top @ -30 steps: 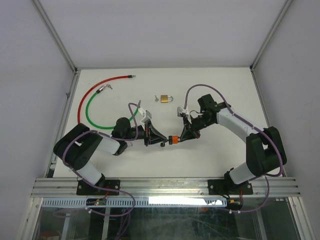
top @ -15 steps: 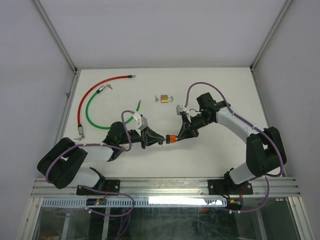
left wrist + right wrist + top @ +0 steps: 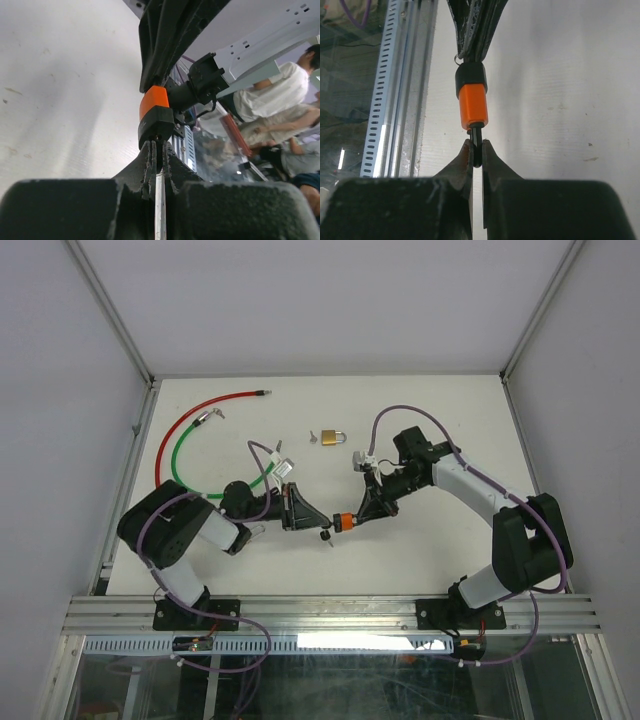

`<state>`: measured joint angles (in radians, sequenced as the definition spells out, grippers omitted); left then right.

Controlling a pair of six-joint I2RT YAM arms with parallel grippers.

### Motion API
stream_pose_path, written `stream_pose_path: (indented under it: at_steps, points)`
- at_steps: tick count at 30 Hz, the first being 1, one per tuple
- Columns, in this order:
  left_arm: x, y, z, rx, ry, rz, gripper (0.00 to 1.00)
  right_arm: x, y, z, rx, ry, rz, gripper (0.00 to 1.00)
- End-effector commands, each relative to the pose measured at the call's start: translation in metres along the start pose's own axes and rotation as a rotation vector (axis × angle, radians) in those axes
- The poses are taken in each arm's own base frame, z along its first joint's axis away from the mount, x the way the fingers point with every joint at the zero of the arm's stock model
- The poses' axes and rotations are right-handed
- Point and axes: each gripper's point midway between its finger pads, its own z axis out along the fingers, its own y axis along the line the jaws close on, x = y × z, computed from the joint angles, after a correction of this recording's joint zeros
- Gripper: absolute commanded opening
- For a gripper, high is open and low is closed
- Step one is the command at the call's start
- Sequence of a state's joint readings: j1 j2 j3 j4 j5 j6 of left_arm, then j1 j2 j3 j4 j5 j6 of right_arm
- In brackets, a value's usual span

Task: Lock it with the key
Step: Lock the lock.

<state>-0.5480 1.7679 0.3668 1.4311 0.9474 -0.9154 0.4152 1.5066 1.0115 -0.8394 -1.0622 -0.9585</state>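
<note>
A small padlock with an orange body and a black end (image 3: 345, 519) hangs above the table between both grippers. My right gripper (image 3: 358, 515) is shut on its black shackle (image 3: 477, 146), with the orange body (image 3: 472, 106) just beyond the fingertips. My left gripper (image 3: 320, 521) is shut on a flat metal key (image 3: 160, 200) whose tip goes into the lock's black end (image 3: 156, 131). In the left wrist view the lock body (image 3: 154, 104) is directly ahead of my left gripper (image 3: 157, 152). A spare key (image 3: 325, 536) dangles below it.
A brass padlock (image 3: 334, 436) with a key (image 3: 313, 437) lies at the far centre. A red cable (image 3: 188, 422) and a green cable (image 3: 183, 462) curve across the far left. The table's front rail (image 3: 390, 100) runs some way in front of the lock.
My left arm's elbow swung out to the lower left and came back while its wrist turned. The lock has stayed between the two grippers, shifted slightly.
</note>
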Motion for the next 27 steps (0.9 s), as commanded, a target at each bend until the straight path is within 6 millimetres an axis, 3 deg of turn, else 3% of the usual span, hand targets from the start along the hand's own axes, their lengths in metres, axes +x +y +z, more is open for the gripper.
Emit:
stream_pose_path:
  at_steps: [1,5,7,11,16,21,24,27]
  points:
    - [-0.027,-0.012,-0.012,-0.100,-0.111,0.309,0.00,-0.022,-0.008,-0.008,0.028,-0.047,-0.091,0.00]
    - [-0.032,0.005,-0.013,-0.406,-0.105,0.644,0.00,-0.023,-0.008,-0.009,0.034,-0.046,-0.094,0.00]
    - [-0.031,-0.004,-0.016,-0.416,-0.121,0.772,0.00,-0.023,-0.008,-0.008,0.033,-0.047,-0.092,0.00]
    - [-0.029,-0.013,-0.022,-0.384,-0.154,0.858,0.00,-0.023,-0.007,-0.009,0.032,-0.051,-0.101,0.00]
    - [-0.026,-0.016,-0.019,-0.345,-0.132,0.752,0.00,-0.025,-0.005,-0.010,0.034,-0.058,-0.131,0.00]
    - [-0.036,-0.012,-0.031,-0.262,-0.154,0.396,0.00,-0.025,-0.005,-0.012,0.044,-0.058,-0.143,0.00]
    - [-0.032,-0.018,-0.024,-0.177,-0.108,0.241,0.00,-0.026,-0.006,-0.013,0.054,-0.061,-0.146,0.00]
    - [-0.033,-0.029,-0.020,-0.098,-0.097,0.256,0.00,-0.027,-0.007,-0.014,0.060,-0.064,-0.143,0.00]
